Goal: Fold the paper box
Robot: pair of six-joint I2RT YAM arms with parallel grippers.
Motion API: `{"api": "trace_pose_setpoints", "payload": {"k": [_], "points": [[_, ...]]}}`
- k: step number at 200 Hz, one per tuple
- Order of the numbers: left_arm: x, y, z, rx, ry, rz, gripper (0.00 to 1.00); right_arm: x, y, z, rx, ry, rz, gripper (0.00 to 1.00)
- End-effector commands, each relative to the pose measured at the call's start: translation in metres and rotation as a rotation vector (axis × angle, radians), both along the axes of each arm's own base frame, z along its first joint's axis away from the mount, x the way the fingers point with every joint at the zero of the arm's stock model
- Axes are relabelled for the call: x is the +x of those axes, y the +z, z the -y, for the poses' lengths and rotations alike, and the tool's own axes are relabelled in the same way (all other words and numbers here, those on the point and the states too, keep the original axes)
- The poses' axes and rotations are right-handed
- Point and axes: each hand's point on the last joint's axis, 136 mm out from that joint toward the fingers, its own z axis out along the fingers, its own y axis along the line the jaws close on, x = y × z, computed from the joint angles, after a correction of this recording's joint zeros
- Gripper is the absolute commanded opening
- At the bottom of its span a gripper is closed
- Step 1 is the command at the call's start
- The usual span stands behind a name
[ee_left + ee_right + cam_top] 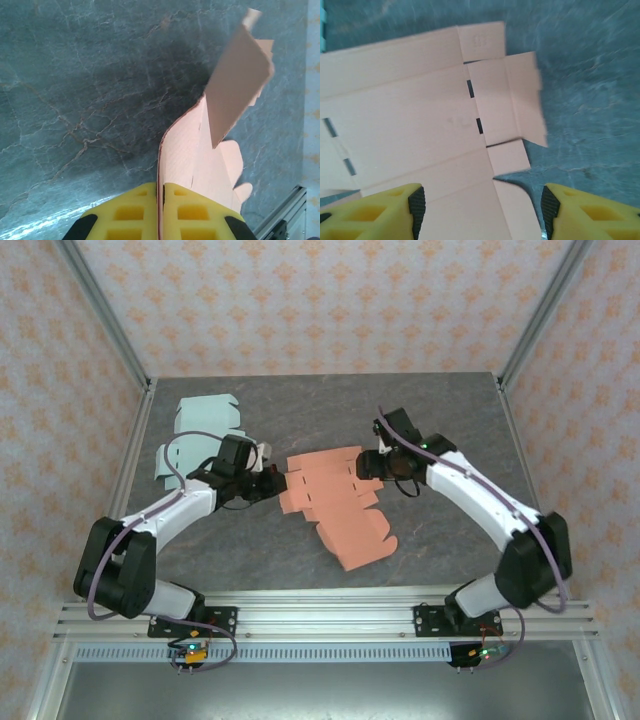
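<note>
The paper box (335, 504) is a flat salmon-pink cut-out lying unfolded in the middle of the grey table. My left gripper (272, 483) is shut on its left edge; in the left wrist view the yellow pads (182, 212) pinch the sheet (182, 150), which curls upward with a flap (240, 75) standing up. My right gripper (372, 462) is at the box's right edge, open. In the right wrist view its fingers (412, 205) stand wide apart over the flat panels (415, 120) and side flaps (512, 100), holding nothing.
A pale blue-green paper cut-out (195, 435) lies at the table's far left, behind my left arm. Aluminium frame posts (525, 320) and patterned walls enclose the table. The front rail (330, 615) runs along the near edge.
</note>
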Motion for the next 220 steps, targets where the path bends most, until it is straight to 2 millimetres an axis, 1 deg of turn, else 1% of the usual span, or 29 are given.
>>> {"api": "trace_pose_setpoints", "payload": {"k": [1, 28, 38, 41, 47, 54, 61, 71, 86, 125, 144, 158, 177, 191, 206, 220], "points": [[0.006, -0.001, -0.002, -0.017, 0.063, -0.024, 0.0, -0.013, -0.012, -0.004, -0.029, -0.029, -0.008, 0.64], [0.012, -0.004, 0.0, 0.0, 0.046, -0.038, 0.0, -0.043, -0.019, -0.071, 0.129, 0.214, -0.038, 0.64], [0.014, -0.004, 0.001, 0.005, 0.042, -0.038, 0.0, -0.053, -0.022, -0.092, 0.155, 0.288, -0.059, 0.65], [0.015, -0.004, 0.0, 0.007, 0.043, -0.039, 0.0, -0.057, -0.024, -0.097, 0.16, 0.31, -0.065, 0.67], [0.016, -0.003, 0.001, 0.005, 0.042, -0.037, 0.0, -0.063, -0.026, -0.107, 0.158, 0.351, -0.074, 0.73], [0.017, -0.002, 0.001, 0.005, 0.042, -0.036, 0.0, -0.071, -0.03, -0.118, 0.151, 0.397, -0.084, 0.77], [0.018, -0.002, 0.002, 0.004, 0.042, -0.035, 0.0, -0.077, -0.035, -0.126, 0.129, 0.431, -0.092, 0.78], [0.019, 0.0, 0.002, 0.006, 0.039, -0.033, 0.0, -0.079, -0.043, -0.132, 0.091, 0.442, -0.096, 0.79], [0.019, 0.0, 0.002, 0.009, 0.034, -0.031, 0.0, -0.077, -0.055, -0.133, 0.053, 0.422, -0.118, 0.79], [0.02, -0.001, 0.003, 0.003, 0.038, -0.032, 0.0, -0.067, -0.073, -0.133, -0.092, 0.386, -0.158, 0.78], [0.021, -0.002, 0.003, 0.001, 0.036, -0.033, 0.0, -0.057, -0.077, -0.123, -0.165, 0.316, -0.147, 0.74], [0.021, -0.003, 0.003, 0.007, 0.034, -0.031, 0.0, -0.049, -0.076, -0.114, -0.194, 0.263, -0.127, 0.69], [0.022, -0.005, 0.001, 0.022, 0.032, -0.027, 0.0, -0.041, -0.075, -0.099, -0.199, 0.189, -0.122, 0.68], [0.023, -0.008, 0.0, 0.035, 0.03, -0.024, 0.0, -0.037, -0.079, -0.087, -0.204, 0.137, -0.136, 0.66], [0.024, -0.01, 0.001, 0.041, 0.024, -0.022, 0.0, -0.033, -0.083, -0.079, -0.198, 0.098, -0.159, 0.65], [0.026, -0.011, 0.002, 0.035, 0.017, -0.016, 0.0, -0.031, -0.085, -0.076, -0.191, 0.074, -0.182, 0.65]]}}
